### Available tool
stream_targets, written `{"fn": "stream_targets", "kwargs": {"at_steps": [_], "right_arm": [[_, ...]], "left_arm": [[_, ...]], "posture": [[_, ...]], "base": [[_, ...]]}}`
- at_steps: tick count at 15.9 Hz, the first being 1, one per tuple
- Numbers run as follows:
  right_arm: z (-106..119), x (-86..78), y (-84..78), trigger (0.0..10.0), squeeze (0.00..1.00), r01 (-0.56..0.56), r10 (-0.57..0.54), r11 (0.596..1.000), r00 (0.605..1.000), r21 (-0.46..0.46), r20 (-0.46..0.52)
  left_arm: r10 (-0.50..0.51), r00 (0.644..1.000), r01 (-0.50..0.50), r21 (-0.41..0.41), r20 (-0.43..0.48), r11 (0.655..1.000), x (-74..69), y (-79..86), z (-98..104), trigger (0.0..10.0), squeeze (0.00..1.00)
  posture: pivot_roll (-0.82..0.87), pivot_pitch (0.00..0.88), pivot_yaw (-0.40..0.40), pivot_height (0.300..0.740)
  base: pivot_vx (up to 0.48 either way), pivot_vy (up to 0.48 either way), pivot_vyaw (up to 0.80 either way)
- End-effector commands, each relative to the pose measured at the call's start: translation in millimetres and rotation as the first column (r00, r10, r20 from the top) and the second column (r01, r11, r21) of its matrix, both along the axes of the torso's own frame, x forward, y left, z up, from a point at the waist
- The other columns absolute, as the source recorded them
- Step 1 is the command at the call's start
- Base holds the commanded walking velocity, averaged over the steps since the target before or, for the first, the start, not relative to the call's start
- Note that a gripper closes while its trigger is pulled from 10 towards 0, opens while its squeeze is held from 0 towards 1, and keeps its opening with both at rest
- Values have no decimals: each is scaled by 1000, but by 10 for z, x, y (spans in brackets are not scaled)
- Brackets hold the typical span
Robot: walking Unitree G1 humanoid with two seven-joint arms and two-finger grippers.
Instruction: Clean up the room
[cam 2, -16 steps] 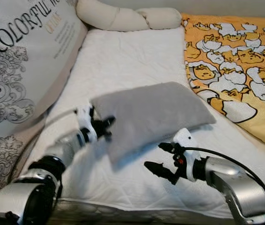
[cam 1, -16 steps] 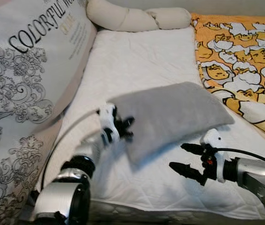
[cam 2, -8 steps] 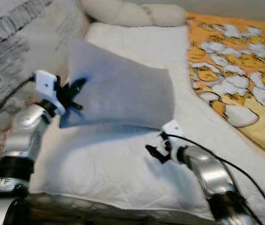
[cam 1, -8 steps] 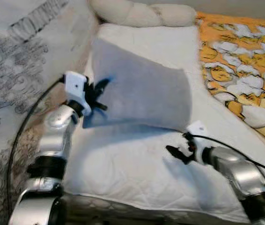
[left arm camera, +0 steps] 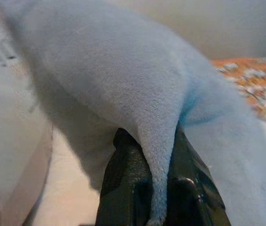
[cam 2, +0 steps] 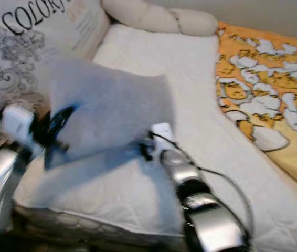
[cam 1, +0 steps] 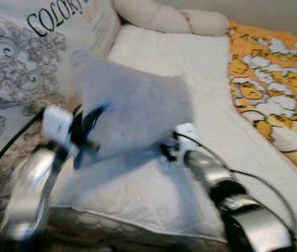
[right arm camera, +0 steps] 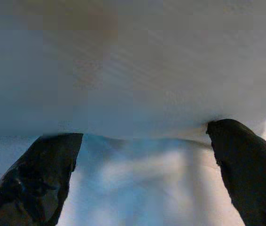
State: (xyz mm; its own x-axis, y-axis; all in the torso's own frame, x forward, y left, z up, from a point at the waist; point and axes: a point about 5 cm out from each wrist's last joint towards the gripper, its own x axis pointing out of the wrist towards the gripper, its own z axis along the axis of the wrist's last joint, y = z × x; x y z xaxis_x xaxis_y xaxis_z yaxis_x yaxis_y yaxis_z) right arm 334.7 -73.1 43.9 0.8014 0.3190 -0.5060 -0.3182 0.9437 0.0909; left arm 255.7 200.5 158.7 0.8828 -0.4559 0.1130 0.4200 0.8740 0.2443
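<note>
You are lifting the grey pillow up off the white mattress. A good spot for it, I think, is the head of the mattress, by the long cream bolster. Move it slowly so the soft cloth does not slip out of your grip, and bring the free corner up too, so the pillow does not sag or drag.

The mattress is the biggest thing here. Its cover is white and quilted, flat and soft. Leaning at the left side of the mattress is a big cushion with grey swirls and black letters, smooth and puffy. On the right side of the mattress lies an orange blanket with cartoon eggs on it. The bolster is twisted like a rope and looks squishy.

The pillow hangs above the mattress, close to the big cushion. It is a fuzzy, floppy rectangle, and it is blurry in the head views.

Your left gripper is pinched tight on a fold of the pillow's edge. Your right gripper is spread wide just under the pillow's lower corner and holds nothing.
</note>
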Motion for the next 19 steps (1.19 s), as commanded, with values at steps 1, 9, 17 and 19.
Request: {"fn": "stream_targets", "kwargs": {"at_steps": [1, 9, 17, 19], "right_arm": [[82, 43, 124, 10000, 0, -5, 4, 1000, 999, 25, 35], [282, -44, 821, 10000, 0, -184, 171, 975, 980, 126, 106], [28, -69, 419, 10000, 0, -71, 67, 994, 997, 89, 46], [-3, -33, 202, 10000, 0, -11, 6, 994, 999, 109, 46]], "left_arm": [[-84, 996, 82, 35, 37, 996, -95, -132, 52, 0, 0], [-36, 999, 30, 196, 27, 980, -582, -39, -91, 0, 0], [108, 992, -86, 267, -69, 960, -550, 74, -359, 10000, 1000], [87, 994, -68, 247, -68, 967, -522, 76, -344, 10000, 1000]], "posture": [[233, 0, -128, 740], [310, 0, -165, 740], [270, 0, -148, 740], [254, 0, -134, 740]], "base": [[0, 0, 0], [0, 0, 0], [0, 0, 0], [0, 0, 0]]}}
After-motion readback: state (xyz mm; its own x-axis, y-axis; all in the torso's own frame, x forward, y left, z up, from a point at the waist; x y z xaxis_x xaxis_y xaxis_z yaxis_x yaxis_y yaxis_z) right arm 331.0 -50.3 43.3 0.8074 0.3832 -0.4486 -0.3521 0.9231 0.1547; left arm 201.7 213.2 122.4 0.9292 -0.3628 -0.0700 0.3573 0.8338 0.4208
